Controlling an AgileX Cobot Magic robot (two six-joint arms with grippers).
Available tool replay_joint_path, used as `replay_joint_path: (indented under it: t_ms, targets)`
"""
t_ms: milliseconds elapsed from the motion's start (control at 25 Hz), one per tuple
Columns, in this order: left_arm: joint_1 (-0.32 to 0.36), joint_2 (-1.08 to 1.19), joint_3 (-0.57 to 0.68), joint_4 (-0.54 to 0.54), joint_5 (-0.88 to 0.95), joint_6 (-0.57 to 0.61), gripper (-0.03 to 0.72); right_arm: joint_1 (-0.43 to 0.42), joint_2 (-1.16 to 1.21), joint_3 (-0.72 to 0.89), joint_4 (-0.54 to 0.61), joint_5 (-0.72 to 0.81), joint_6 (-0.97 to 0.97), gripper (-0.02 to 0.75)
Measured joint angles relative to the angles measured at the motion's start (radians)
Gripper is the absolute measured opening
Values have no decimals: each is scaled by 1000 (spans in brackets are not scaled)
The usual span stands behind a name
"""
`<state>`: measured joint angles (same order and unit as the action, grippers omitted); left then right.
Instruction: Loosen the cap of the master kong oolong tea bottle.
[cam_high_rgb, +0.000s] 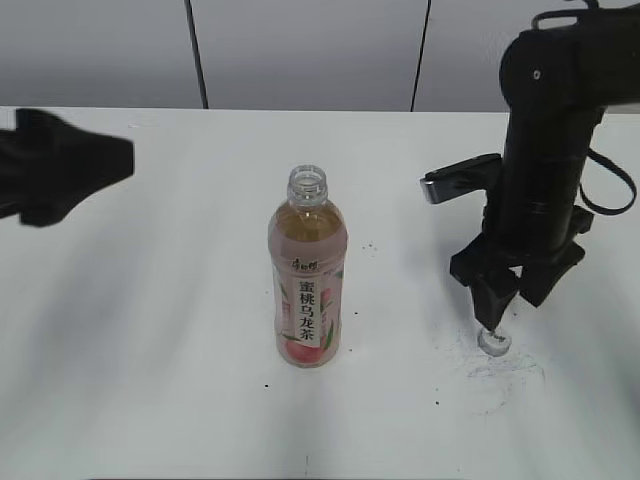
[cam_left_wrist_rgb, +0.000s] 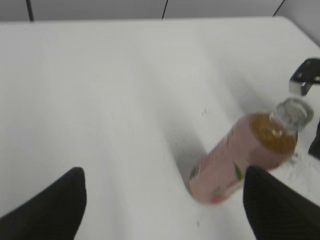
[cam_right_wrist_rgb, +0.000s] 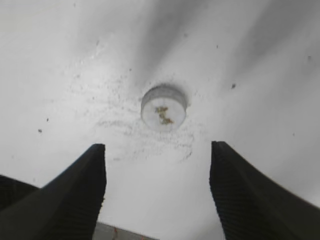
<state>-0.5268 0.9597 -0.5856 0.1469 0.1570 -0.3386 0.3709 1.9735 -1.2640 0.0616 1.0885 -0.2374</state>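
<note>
The master kong oolong tea bottle (cam_high_rgb: 308, 280) stands upright in the middle of the white table, its mouth open with no cap on it. It also shows in the left wrist view (cam_left_wrist_rgb: 245, 152). The small white-grey cap (cam_high_rgb: 494, 343) lies on the table to the right, and shows in the right wrist view (cam_right_wrist_rgb: 163, 106) with its dark logo up. My right gripper (cam_high_rgb: 508, 300) (cam_right_wrist_rgb: 157, 172) hangs open just above the cap, not touching it. My left gripper (cam_high_rgb: 95, 165) (cam_left_wrist_rgb: 165, 200) is open and empty at the far left, well away from the bottle.
The white table (cam_high_rgb: 150, 330) has dark specks and scuff marks around the cap (cam_high_rgb: 500, 375). A grey panelled wall (cam_high_rgb: 300, 50) runs behind the table's far edge.
</note>
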Motion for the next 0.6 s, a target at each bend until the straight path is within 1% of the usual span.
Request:
replay_joint_path:
  t_ms: [40, 120, 160, 240, 400, 520, 600]
  targets:
    - [0, -36, 0, -41, 87, -1, 571, 0, -15, 0, 0, 32, 12, 490]
    - [0, -110, 0, -86, 248, 8, 571, 0, -48, 0, 1, 90, 25, 490]
    - [0, -160, 0, -106, 336, 29, 571, 0, -70, 0, 5, 102, 27, 490]
    - [0, -267, -17, -147, 502, 106, 571, 0, -121, 0, 15, 114, 32, 490]
    - [0, -451, -68, -224, 755, 203, 567, 0, -288, 9, 81, 121, 35, 490]
    - [0, -575, -77, -219, 938, 275, 566, 1, -445, 58, 120, 130, 35, 490]
    - [0, -643, -77, -183, 1021, 301, 566, 1, -565, 104, 126, 130, 33, 490]
